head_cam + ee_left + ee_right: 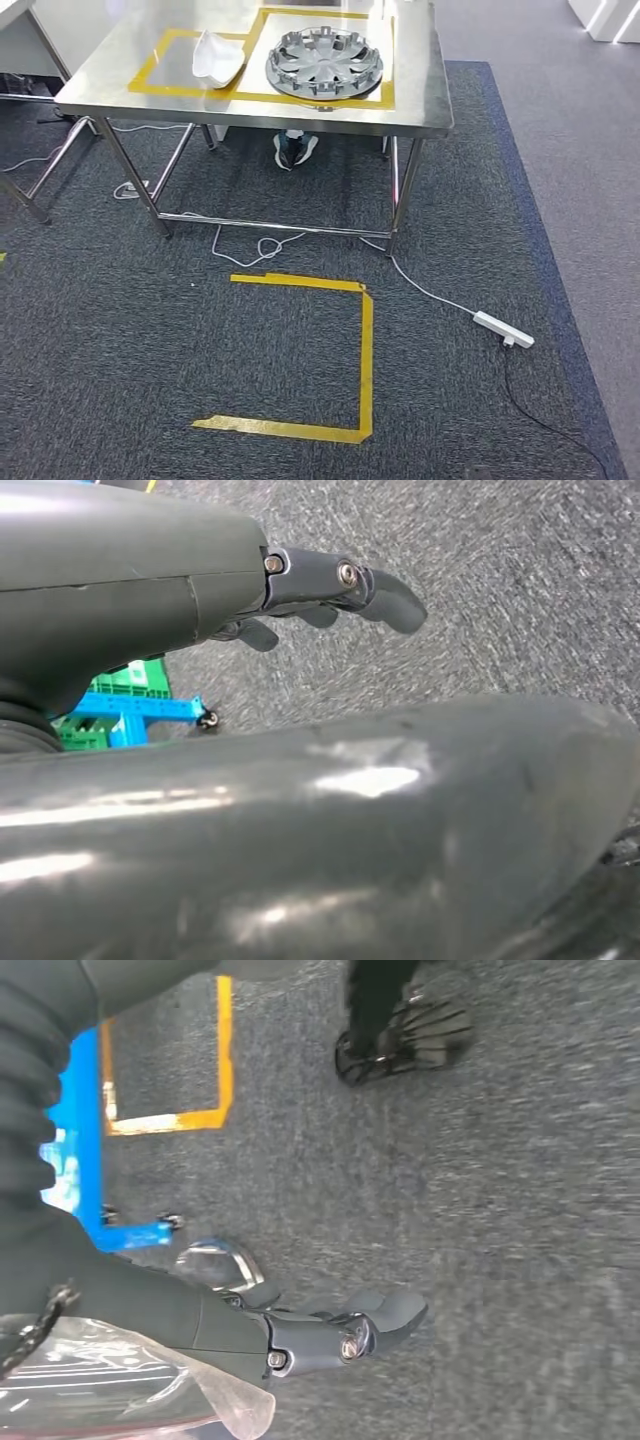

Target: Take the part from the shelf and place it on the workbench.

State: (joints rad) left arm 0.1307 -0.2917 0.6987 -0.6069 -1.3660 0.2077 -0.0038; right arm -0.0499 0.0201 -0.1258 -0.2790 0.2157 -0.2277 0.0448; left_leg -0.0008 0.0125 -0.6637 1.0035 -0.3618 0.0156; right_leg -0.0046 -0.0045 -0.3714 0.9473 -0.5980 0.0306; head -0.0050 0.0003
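1. From the head view I see the steel workbench [423, 95] ahead, with a grey wheel cover [324, 62] and a white moulded piece [217, 57] lying inside yellow-taped squares.
2. My left hand [332, 590] hangs over the carpet — fingers extended, loosely apart, nothing in them.
3. My right hand [332, 1335] is empty — clear plastic beside the back of the hand; fingertips stretch past it.
4. A yellow tape outline [355, 350] marks the carpet before the workbench.
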